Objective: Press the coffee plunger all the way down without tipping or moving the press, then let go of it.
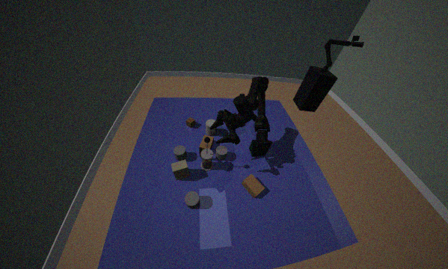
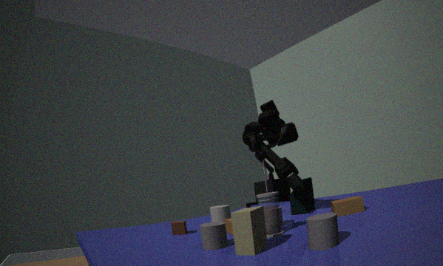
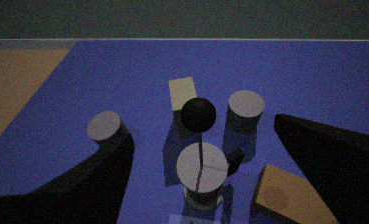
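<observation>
In the wrist view, a grey cylinder point(image 3: 104, 126) at the left is partly covered by the left finger point(image 3: 80, 187), a dark wedge cut off by the frame edge. Toward the middle, a tan block point(image 3: 182, 92) lies behind the black plunger knob point(image 3: 198, 115), which hides its near corner. The knob tops a thin rod running down to the round lid of the coffee press point(image 3: 202, 170); the press stands upright on the blue mat point(image 3: 295, 75), its base just above the bottom edge (a small dark handle shows on its right side). Another grey cylinder point(image 3: 245, 108) sits just right of the knob. An orange block point(image 3: 290, 197) at lower right is partly covered by the right finger point(image 3: 335, 165).

The gripper point(image 3: 200, 165) is spread wide with nothing between its fingers, hanging above the press and not touching the knob. In the exterior view the arm point(image 2: 271, 148) is a dark silhouette, its fingers hard to make out.
</observation>
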`<action>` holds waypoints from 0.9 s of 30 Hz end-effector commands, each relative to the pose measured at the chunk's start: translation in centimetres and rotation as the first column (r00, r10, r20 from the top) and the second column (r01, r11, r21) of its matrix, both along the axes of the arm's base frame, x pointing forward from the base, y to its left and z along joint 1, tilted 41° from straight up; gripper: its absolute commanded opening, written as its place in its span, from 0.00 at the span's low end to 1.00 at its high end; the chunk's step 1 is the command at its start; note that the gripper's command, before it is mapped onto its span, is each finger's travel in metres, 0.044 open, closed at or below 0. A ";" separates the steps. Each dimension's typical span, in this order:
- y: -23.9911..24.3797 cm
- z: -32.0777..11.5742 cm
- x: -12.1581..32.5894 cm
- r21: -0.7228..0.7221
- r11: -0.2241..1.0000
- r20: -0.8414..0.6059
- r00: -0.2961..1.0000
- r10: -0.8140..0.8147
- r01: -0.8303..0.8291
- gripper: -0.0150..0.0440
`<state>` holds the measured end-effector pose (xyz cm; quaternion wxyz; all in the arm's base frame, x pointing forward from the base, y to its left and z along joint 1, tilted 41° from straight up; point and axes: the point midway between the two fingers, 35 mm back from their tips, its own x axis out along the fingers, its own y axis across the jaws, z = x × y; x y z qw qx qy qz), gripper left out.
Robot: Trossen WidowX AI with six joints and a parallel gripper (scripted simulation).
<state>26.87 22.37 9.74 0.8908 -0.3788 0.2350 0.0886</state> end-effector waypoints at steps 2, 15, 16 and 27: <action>-0.1 -0.4 0.4 -0.005 1.000 0.000 1.000 0.006 -0.006 1.00; -0.1 -1.4 2.3 -0.005 1.000 0.001 1.000 0.005 -0.005 1.00; -0.1 -1.5 2.4 -0.005 1.000 0.001 1.000 0.005 -0.005 1.00; -0.3 -2.1 3.6 -0.005 1.000 0.004 1.000 0.005 -0.005 0.96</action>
